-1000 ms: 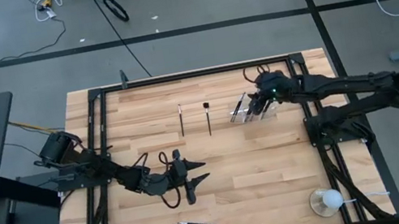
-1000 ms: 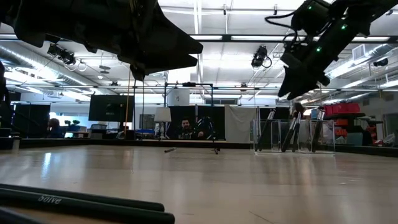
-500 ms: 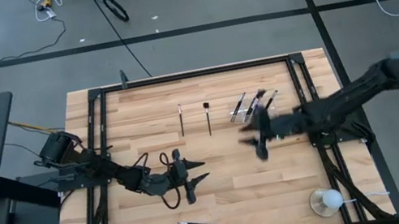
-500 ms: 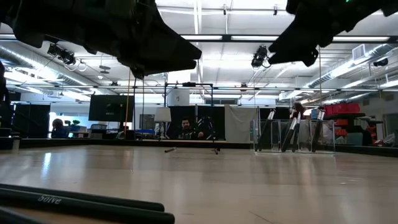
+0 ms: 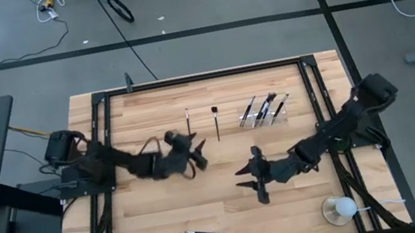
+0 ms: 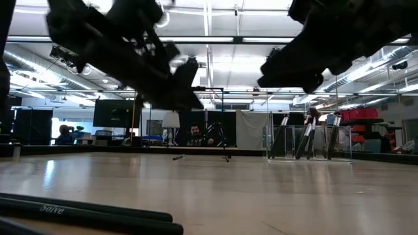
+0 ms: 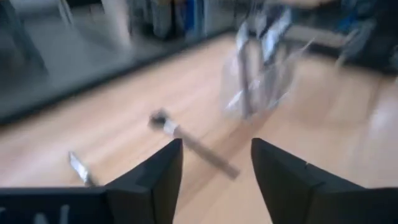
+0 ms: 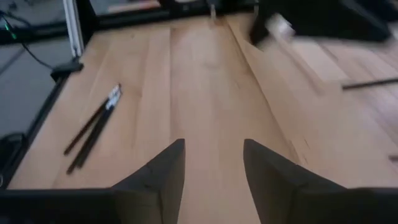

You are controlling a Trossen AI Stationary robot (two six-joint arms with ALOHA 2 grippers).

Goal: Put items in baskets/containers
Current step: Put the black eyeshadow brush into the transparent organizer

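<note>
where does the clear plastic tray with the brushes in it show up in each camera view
High view: the clear tray lies at the table's far side, right of centre, brushes inside.
Low view: the tray stands at the far right of the table top, brush handles leaning in it.
Left wrist view: a blurred clear shape beyond the open left gripper, likely the tray.
Right wrist view: not in it.
Shared landmark: the loose brush beside the tray.

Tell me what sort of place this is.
Likely a robotics lab or workshop: a framed wooden table on taped concrete floor, cables lying about, and in the low view, monitors under exposed ceiling ducts.
</note>
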